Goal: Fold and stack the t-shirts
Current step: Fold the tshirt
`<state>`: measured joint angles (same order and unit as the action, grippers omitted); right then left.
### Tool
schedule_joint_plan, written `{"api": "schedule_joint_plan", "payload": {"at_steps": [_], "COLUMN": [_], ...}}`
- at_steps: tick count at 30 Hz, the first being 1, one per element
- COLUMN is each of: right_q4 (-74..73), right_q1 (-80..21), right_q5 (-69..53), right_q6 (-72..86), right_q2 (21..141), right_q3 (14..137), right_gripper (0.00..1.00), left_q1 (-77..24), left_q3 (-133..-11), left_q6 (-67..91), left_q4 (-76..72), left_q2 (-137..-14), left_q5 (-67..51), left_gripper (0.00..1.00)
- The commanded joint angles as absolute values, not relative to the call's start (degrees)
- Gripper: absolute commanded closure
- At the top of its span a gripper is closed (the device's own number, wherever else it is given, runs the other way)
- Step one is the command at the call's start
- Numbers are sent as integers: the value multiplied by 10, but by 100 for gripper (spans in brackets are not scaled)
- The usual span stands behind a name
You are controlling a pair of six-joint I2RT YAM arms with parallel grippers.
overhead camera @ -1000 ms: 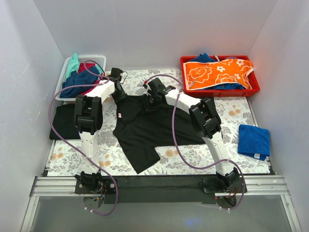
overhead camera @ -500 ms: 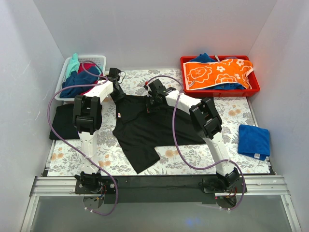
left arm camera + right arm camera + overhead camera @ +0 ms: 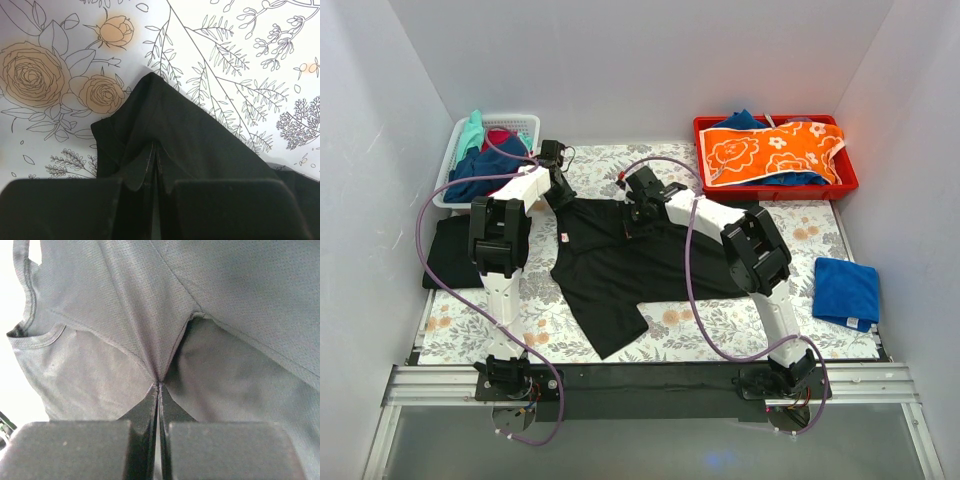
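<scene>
A large black t-shirt lies spread and rumpled on the patterned table covering, with a small red neck label. My left gripper is shut on its far left edge; in the left wrist view the black cloth peaks up from between the closed fingers. My right gripper is shut on the shirt's upper middle; in the right wrist view the cloth is pinched into a fold at the fingertips. A folded black shirt lies at the left, and a folded royal blue one at the right.
A white basket at the back left holds teal, red and blue clothes. A red tray at the back right holds an orange flowered cloth over blue ones. White walls close in on three sides.
The right gripper has shut on the black t-shirt and risen slightly; the left one shifted a little left.
</scene>
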<state>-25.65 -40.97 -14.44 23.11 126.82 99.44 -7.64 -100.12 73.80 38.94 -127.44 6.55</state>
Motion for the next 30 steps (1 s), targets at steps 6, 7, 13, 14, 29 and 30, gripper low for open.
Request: {"api": "schedule_joint_plan", "payload": {"at_steps": [6,7,13,14,29,30], "right_q4": [-284,-288,-310,-315,-352,-352], "right_q1": [-414,-413,-369,-351,-286,-286], "right_q5": [-76,-64,-7,-3,101,101], "right_q6": [207,207,224,224,219,221], "right_q2": [1169,1159,1096,1083,907,906], "right_q3": [969,953,864,830,630,629], "right_gripper": [71,69,63,63,60,59], "left_q1": [-64,-64,-69,-73,-231,-235], "left_q3": [-985,-975,-924,-901,-592,-575], "left_q6": [724,722,713,712,727,736], "left_q4": [413,412,403,403,482,488], "left_q2": [-1242,-1231,-1156,-1144,-847,-805], "left_q5": [89,91,86,84,70,67], "left_gripper": [100,100,93,93,73,70]}}
